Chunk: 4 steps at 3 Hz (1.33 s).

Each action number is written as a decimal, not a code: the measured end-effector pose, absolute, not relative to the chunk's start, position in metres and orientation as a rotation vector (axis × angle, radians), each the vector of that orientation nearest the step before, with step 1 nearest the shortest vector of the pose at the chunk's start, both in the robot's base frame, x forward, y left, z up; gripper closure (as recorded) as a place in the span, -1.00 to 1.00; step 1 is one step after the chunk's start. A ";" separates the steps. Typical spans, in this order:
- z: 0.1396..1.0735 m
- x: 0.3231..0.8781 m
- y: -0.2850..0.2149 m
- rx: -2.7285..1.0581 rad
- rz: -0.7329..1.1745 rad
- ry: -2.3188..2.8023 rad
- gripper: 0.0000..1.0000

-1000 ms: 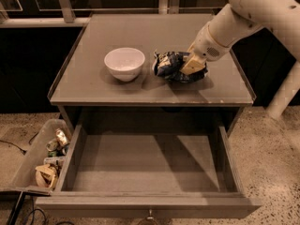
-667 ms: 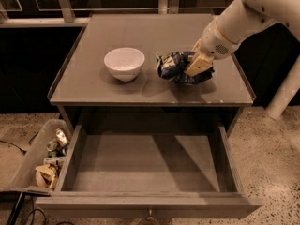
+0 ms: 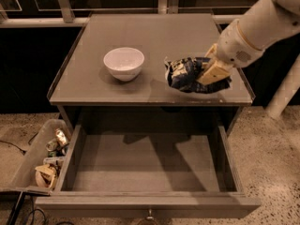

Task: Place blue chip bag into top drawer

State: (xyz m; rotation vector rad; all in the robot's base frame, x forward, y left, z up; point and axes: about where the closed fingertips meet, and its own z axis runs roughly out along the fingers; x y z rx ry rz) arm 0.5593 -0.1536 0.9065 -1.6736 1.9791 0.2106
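Observation:
The blue chip bag [image 3: 183, 73] is a crumpled dark blue foil bag with pale patches. It hangs over the front right of the grey cabinet top [image 3: 140, 36], lifted a little above it. My gripper [image 3: 212, 72] reaches in from the upper right and is shut on the bag's right end. The top drawer [image 3: 145, 165] is pulled fully open below, with a flat grey bottom and nothing in it. Its small metal pull [image 3: 150, 215] shows at the front edge.
A white bowl [image 3: 123, 63] stands on the cabinet top, left of the bag. A clear plastic bin [image 3: 40, 158] of clutter sits on the speckled floor at the left of the drawer. A pale post [image 3: 285, 90] stands at the right.
The bag has risen off the cabinet top in my gripper and moved forward and a little right, toward the front edge above the drawer.

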 end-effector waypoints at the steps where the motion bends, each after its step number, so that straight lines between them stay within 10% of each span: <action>1: 0.907 0.516 -0.156 -1.626 0.203 1.987 1.00; 4: 0.862 0.427 -0.152 -1.439 0.134 2.002 1.00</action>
